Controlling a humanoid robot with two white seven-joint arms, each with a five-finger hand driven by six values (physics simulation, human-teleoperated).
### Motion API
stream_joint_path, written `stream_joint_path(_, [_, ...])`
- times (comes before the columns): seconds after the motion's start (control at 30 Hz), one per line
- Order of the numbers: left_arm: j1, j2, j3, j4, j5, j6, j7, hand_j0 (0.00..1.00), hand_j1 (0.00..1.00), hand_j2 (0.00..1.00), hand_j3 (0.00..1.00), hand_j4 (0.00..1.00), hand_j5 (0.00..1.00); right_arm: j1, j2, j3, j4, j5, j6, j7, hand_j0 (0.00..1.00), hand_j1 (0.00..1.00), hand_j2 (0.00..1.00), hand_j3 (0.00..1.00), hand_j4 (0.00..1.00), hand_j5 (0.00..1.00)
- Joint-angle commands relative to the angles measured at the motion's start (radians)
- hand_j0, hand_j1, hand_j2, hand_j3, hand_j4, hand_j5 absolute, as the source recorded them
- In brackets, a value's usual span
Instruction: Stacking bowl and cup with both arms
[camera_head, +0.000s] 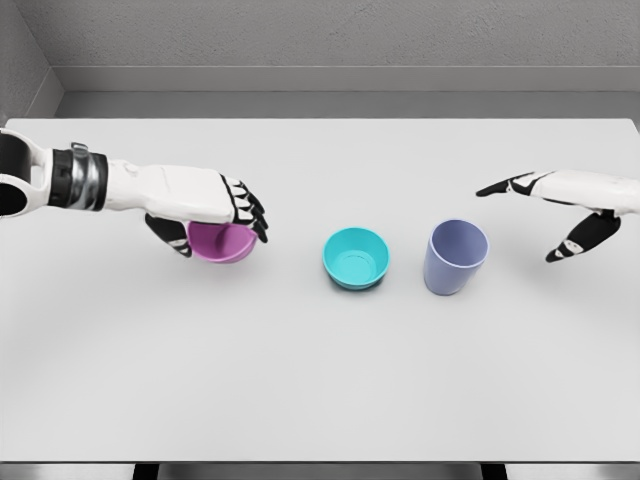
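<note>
On the white tabletop (320, 380), the left robot hand (215, 215) has its fingers curled around the pink bowl (222, 243) at the left. The teal bowl (356, 258) sits at the middle, the lavender cup (455, 257) upright just beside it. The right robot hand (560, 215) hovers near the cup, fingers spread, holding nothing.

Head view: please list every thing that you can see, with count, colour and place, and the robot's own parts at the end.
table: one, light grey, fills most of the view
pink bowl: one, pink, left of centre, in the left hand
teal bowl: one, teal, centre of the table, upright
cup: one, lavender blue, right of the teal bowl, upright
left hand: one, white and black, closed around the pink bowl
right hand: one, white and black, open, right of the cup, apart from it
</note>
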Motion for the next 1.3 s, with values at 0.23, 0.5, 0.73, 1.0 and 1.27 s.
stream_joint_path(0.23, [-0.009, -0.057, -0.001, 0.006, -0.015, 0.003, 0.000, 0.81, 0.81, 0.81, 0.81, 0.81, 0.81, -0.006, -0.065, 0.064, -0.010, -0.031, 0.003, 0.000, 1.00, 1.00, 1.00, 1.00, 1.00, 1.00])
stream_joint_path(0.5, [-0.023, -0.099, 0.001, 0.006, -0.028, 0.003, 0.000, 0.81, 0.81, 0.81, 0.81, 0.81, 0.81, -0.009, -0.110, 0.064, -0.024, -0.046, 0.003, 0.000, 1.00, 1.00, 1.00, 1.00, 1.00, 1.00])
stream_joint_path(0.73, [-0.032, -0.134, 0.001, 0.006, -0.041, 0.003, 0.000, 0.81, 0.81, 0.81, 0.81, 0.81, 0.81, -0.015, -0.109, 0.064, -0.038, -0.046, 0.005, 0.000, 1.00, 1.00, 1.00, 1.00, 1.00, 1.00])
stream_joint_path(1.0, [-0.040, -0.197, -0.001, 0.026, -0.058, 0.003, 0.000, 0.81, 0.81, 0.81, 0.81, 0.81, 0.81, -0.015, -0.111, 0.064, -0.059, -0.044, -0.004, 0.000, 1.00, 1.00, 1.00, 1.00, 1.00, 1.00])
stream_joint_path(1.27, [-0.051, -0.255, -0.001, 0.048, -0.079, 0.003, 0.000, 0.81, 0.81, 0.81, 0.81, 0.81, 0.81, -0.040, -0.111, 0.064, -0.059, 0.035, -0.006, 0.000, 0.97, 0.97, 0.97, 0.97, 0.97, 0.97])
